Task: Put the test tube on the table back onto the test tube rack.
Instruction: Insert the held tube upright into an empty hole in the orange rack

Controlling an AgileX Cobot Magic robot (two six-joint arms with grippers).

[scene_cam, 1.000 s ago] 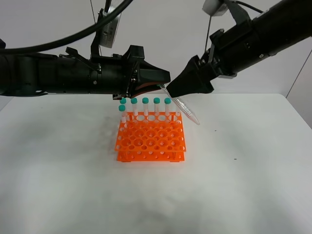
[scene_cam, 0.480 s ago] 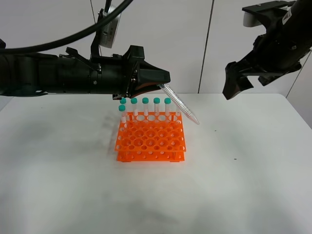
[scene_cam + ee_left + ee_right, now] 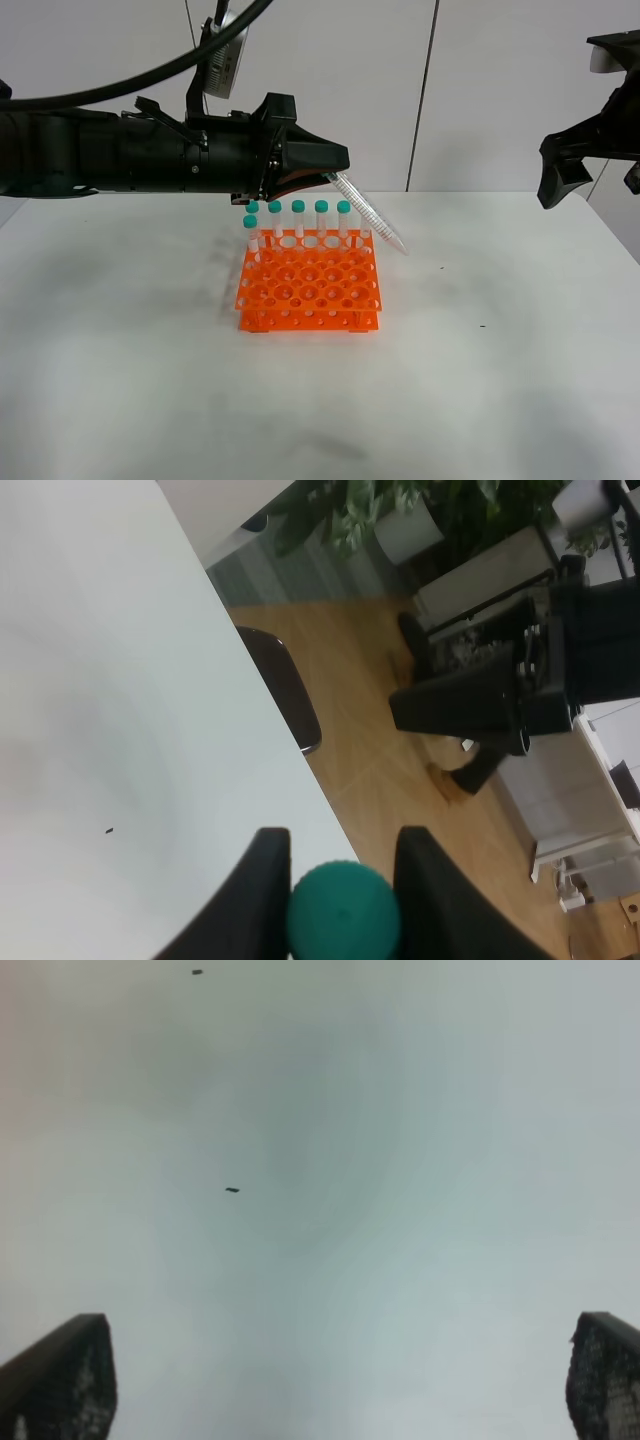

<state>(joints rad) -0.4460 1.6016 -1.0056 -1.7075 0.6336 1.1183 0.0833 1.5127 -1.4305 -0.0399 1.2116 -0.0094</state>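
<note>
1. Currently the test tube (image 3: 370, 212) is not on the bench (image 3: 150, 380). It is held in the air by the left gripper (image 3: 335, 168), above and just behind the rear right corner of the test tube rack (image 3: 310, 285).
2. The left gripper is seen pinching the tube at its capped end. In the left wrist view the teal cap (image 3: 343, 912) sits squeezed between the two dark fingers (image 3: 262, 880).
3. The tube's long axis is tilted. From the gripper it slants down and towards the right of the high view, with the pointed tip lowest and hanging just past the rack's right edge, clear of the bench.
4. The right gripper (image 3: 590, 178) is held high at the far right, well apart from both tube and rack. Its fingers (image 3: 60, 1380) are spread wide with nothing between them.
5. Several capped tubes (image 3: 298, 220) are seen standing upright along the rack's rear row, and the hole at that row's right end appears to hold a tube too, partly hidden behind the held one.
6. The coming move is judged to belong to the left arm alone. The tube would need to be swung upright so the tip points straight down, then shifted leftwards over a free hole before being lowered.
7. A slanted entry is judged likely to catch the tip on the rack's rim.
</note>
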